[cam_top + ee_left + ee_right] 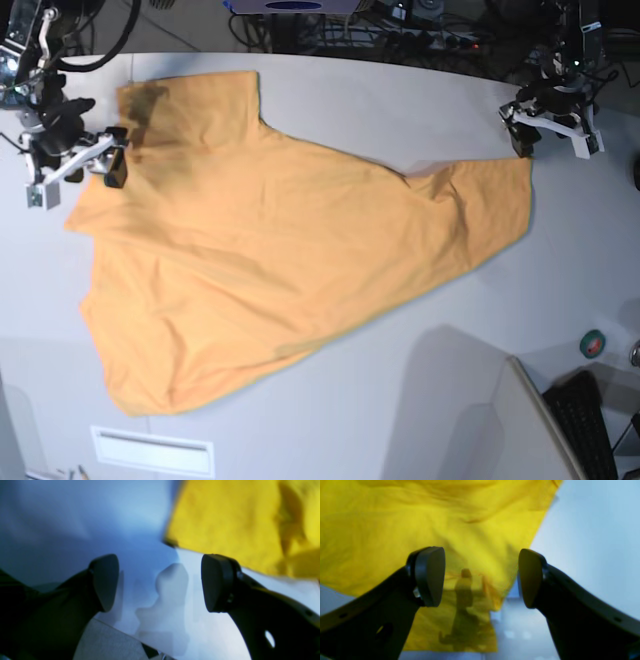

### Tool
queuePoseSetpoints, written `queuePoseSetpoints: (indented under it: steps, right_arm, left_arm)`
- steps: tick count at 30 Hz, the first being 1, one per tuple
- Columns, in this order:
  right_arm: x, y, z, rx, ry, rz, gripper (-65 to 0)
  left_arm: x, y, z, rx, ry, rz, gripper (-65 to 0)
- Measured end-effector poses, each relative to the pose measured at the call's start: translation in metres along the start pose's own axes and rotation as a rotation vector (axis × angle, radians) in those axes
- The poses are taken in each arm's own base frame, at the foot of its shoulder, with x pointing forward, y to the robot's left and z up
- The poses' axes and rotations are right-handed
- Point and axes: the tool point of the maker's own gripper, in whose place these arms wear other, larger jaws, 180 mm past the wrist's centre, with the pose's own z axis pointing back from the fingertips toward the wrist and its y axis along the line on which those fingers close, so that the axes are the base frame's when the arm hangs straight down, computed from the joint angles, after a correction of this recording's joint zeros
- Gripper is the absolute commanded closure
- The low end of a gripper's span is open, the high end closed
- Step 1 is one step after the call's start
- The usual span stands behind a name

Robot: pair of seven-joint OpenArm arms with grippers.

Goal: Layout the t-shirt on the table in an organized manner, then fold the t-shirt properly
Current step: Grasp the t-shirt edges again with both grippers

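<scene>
- Left wrist view: my left gripper (160, 582) hangs over bare bench (75, 517), jaws apart and empty; the t-shirt (225, 522) corner lies just ahead, to the upper right.
- Right wrist view: my right gripper (481, 577) is spread wide above the shirt's edge, probably a sleeve, though it's blurred.
- Base view: the t-shirt lies spread out but wrinkled, long axis across the bench, one arm at each end.

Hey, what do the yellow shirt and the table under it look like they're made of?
The t-shirt looks like soft woven or knit cloth, probably cotton: matte orange-yellow, lying in loose wrinkles and folds. The table looks like a hard, smooth board with a matte pale grey-white finish, perhaps laminate; it shows soft shadows and no glare. The exact material of either can't be confirmed by sight.
</scene>
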Motion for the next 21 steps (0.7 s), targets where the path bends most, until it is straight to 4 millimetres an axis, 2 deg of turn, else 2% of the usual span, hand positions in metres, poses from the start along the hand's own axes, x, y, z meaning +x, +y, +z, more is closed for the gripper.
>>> queuePoseSetpoints:
  steps: [5,9,12,16,19,21]
  right_arm:
    - [0.003,-0.002,0.001,-0.002,-0.008,0.008,-41.7]
    - [0.005,-0.001,0.001,-0.001,-0.015,0.01,-41.7]
    - [0.015,0.001,0.008,-0.005,-0.045,0.035,-41.7]
    - [0.02,0.003,0.012,-0.004,-0.057,0.047,-41.7]
    - [0.019,-0.012,0.019,-0.043,-0.064,0.017,-41.7]
    - [0.013,-0.033,0.028,-0.101,-0.056,0.0,-41.7]
  left_arm:
    - [0.006,-0.008,-0.006,-0.016,-0.01,0.003,-48.1]
    - [0.007,-0.007,-0.023,-0.003,-0.002,0.029,-48.1]
    - [0.003,-0.005,-0.032,0.006,0.017,0.04,-47.9]
    - [0.006,-0.022,-0.035,-0.086,0.007,0.025,-47.7]
    - [0.006,-0.023,-0.037,-0.088,0.005,0.03,-47.4]
    - [0.004,-0.03,-0.039,-0.103,0.004,0.009,-42.3]
